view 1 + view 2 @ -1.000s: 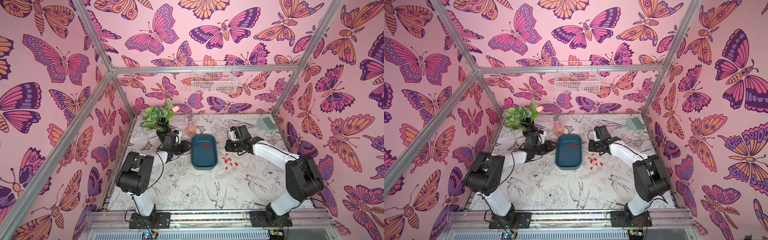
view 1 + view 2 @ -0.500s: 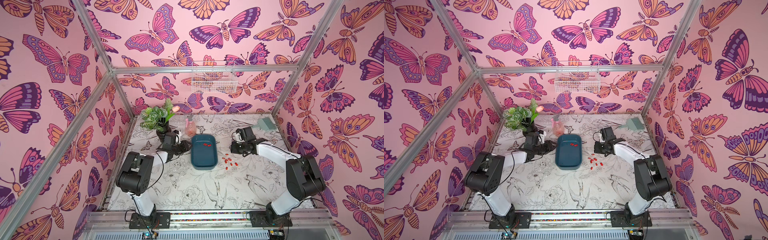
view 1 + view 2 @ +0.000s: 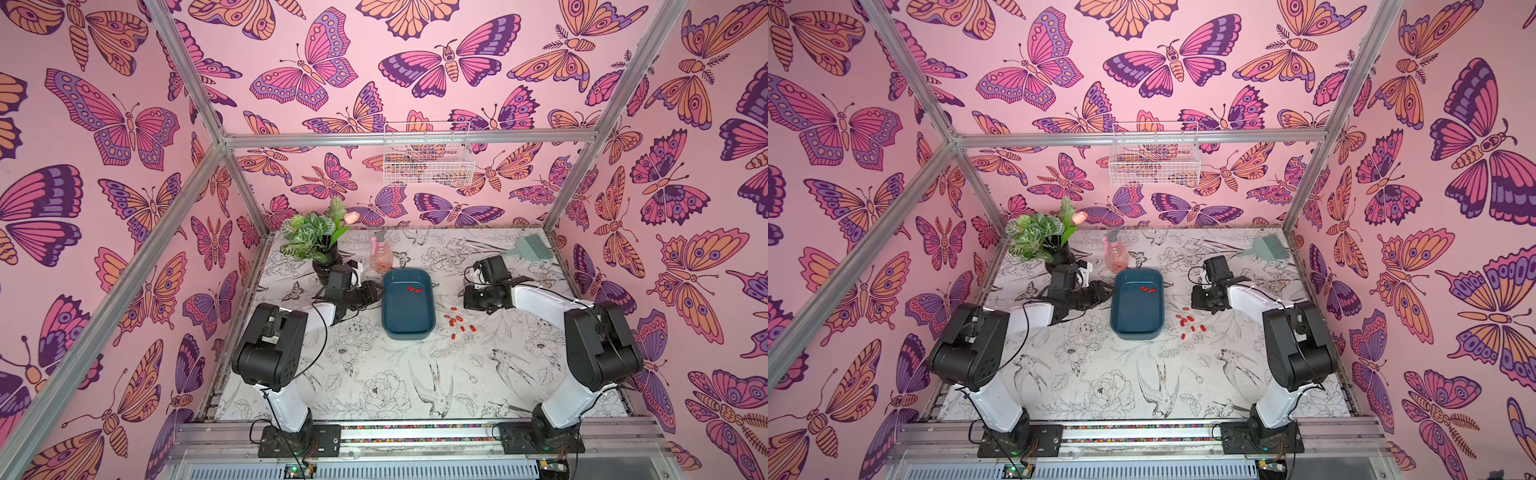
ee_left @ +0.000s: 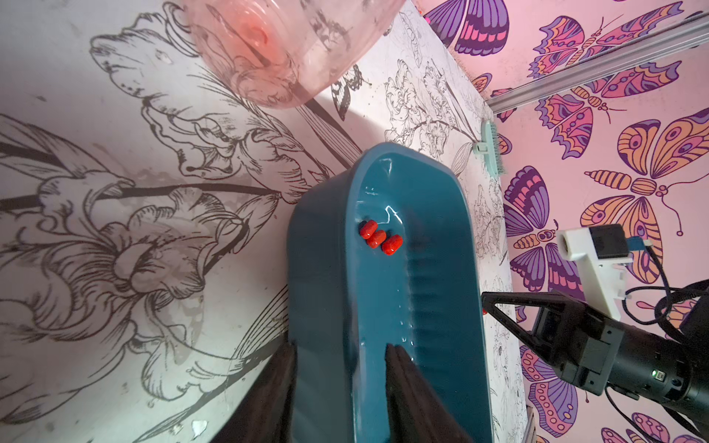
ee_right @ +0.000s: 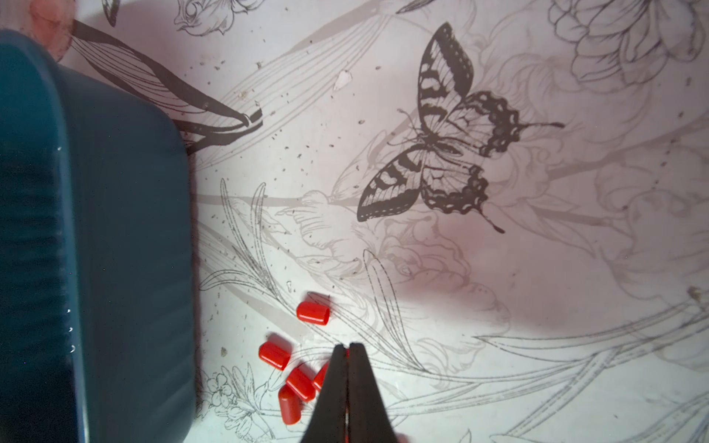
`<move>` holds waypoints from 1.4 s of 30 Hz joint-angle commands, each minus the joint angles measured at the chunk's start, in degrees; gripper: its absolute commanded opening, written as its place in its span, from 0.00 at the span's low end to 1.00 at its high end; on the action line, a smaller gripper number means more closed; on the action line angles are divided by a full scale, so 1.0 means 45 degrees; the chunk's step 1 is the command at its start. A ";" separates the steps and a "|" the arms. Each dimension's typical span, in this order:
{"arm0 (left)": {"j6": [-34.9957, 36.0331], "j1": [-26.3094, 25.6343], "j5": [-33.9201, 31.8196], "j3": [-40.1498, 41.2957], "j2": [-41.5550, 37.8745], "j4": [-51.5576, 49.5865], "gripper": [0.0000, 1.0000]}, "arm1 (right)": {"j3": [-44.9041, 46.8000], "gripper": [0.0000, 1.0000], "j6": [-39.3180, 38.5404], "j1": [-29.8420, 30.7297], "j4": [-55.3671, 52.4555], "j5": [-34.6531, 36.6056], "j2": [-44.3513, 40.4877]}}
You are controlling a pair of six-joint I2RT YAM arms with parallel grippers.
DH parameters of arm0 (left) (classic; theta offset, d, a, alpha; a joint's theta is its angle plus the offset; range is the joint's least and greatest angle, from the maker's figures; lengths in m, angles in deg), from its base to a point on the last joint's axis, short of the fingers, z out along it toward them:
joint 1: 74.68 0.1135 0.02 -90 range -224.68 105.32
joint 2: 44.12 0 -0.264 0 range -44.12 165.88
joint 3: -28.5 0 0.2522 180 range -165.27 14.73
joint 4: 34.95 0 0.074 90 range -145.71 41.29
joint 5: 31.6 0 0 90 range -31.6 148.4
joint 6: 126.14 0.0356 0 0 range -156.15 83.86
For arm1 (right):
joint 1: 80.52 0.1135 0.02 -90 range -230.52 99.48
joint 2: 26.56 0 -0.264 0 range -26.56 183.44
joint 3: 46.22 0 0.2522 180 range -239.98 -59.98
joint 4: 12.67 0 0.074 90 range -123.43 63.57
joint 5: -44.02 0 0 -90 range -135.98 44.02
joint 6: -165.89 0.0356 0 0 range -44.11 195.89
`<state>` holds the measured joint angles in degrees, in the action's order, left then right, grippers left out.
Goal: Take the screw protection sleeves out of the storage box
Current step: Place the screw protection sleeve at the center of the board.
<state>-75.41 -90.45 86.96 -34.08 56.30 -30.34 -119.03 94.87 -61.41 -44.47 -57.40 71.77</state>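
The dark teal storage box (image 3: pixel 409 313) (image 3: pixel 1136 311) lies mid-table. Three red screw protection sleeves (image 3: pixel 413 289) (image 4: pixel 378 237) lie together on its floor near the far end. My left gripper (image 3: pixel 374 291) (image 4: pixel 339 349) is part open around the box's left wall, one finger outside and one inside. Several more sleeves (image 3: pixel 457 322) (image 5: pixel 301 383) lie loose on the table just right of the box (image 5: pixel 115 230). My right gripper (image 3: pixel 467 300) (image 5: pixel 348 347) hangs over that pile with its fingers pressed together. A thin sliver of red shows between them, but it is holding no sleeve.
A potted plant (image 3: pixel 309 237) stands at the back left, just behind my left arm. A pink spray bottle (image 3: pixel 381 255) stands right behind the box. A pale teal brush (image 3: pixel 530 247) lies at the back right. A white wire basket (image 3: pixel 428 160) hangs on the back wall.
My right gripper has come down and a little rightward, to just above the loose sleeves on the table, staying shut. The left arm and the box have not moved.
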 commanded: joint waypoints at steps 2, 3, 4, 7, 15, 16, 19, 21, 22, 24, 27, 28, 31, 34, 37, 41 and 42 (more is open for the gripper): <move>0.0093 0.0066 0.0099 -0.0050 0.0104 0.0052 0.43 | -0.0226 0.07 -0.0300 -0.0098 -0.0572 -0.0090 0.0533; 0.0093 0.0067 0.0089 -0.0050 0.0089 0.0039 0.43 | -0.0275 0.07 -0.0330 -0.0088 -0.0650 -0.0083 0.0637; 0.0093 0.0066 0.0079 -0.0050 0.0098 0.0036 0.43 | -0.0330 0.07 -0.0369 -0.0098 -0.0692 -0.0080 0.0721; 0.0093 0.0052 0.0062 -0.0050 0.0100 0.0039 0.43 | -0.0443 0.07 -0.0458 -0.0098 -0.0859 -0.0006 0.0914; 0.0108 0.0045 0.0013 0.0013 0.0014 0.0053 0.43 | -0.0541 0.12 -0.0508 -0.0097 -0.1031 0.0009 0.1101; 0.0122 0.0018 -0.0101 0.0080 -0.0104 0.0077 0.43 | -0.0550 0.13 -0.0507 -0.0091 -0.1030 -0.0001 0.1081; 0.0127 0.0008 -0.0164 0.0165 -0.0215 0.0119 0.43 | -0.0568 0.13 -0.0530 -0.0094 -0.1048 0.0013 0.1071; 0.0151 -0.0005 -0.0162 0.0184 -0.0244 0.0136 0.43 | -0.0589 0.14 -0.0527 -0.0103 -0.1069 -0.0013 0.1061; 0.0166 -0.0014 -0.0174 0.0184 -0.0235 0.0131 0.43 | -0.0617 0.14 -0.0527 -0.0097 -0.1099 -0.0055 0.1047; 0.0182 -0.0024 -0.0156 0.0184 -0.0246 0.0144 0.43 | -0.0663 0.16 -0.0537 -0.0090 -0.1181 -0.0088 0.1031; 0.0191 -0.0011 -0.0166 0.0166 -0.0246 0.0130 0.43 | -0.0687 0.19 -0.0574 -0.0103 -0.1302 -0.0128 0.1003; 0.0191 -0.0023 -0.0174 0.0165 -0.0256 0.0160 0.43 | -0.0687 0.21 -0.0585 -0.0104 -0.1322 -0.0111 0.0990; 0.0204 -0.0023 -0.0164 0.0165 -0.0257 0.0135 0.43 | -0.0704 0.26 -0.0654 -0.0106 -0.1429 -0.0093 0.1014; 0.0218 -0.0012 -0.0197 0.0212 -0.0328 0.0127 0.43 | -0.0687 0.29 -0.0664 -0.0103 -0.1450 -0.0066 0.0902; 0.0274 -0.0037 -0.0204 0.0314 -0.0476 0.0242 0.43 | -0.0556 0.32 -0.0633 -0.0095 -0.1347 -0.0032 0.0554; 0.0432 -0.0128 -0.0193 0.0506 -0.0858 0.0418 0.43 | 0.0075 0.36 -0.0569 -0.0078 -0.0685 0.0047 -0.0478; 0.0479 -0.0147 -0.0200 0.0568 -0.0987 0.0438 0.43 | 0.0252 0.37 -0.0552 -0.0083 -0.0495 0.0120 -0.0854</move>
<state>-74.91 -90.69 86.63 -32.88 54.51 -30.23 -119.18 92.33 -61.41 -48.25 -57.55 72.55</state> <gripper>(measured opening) 0.435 0.366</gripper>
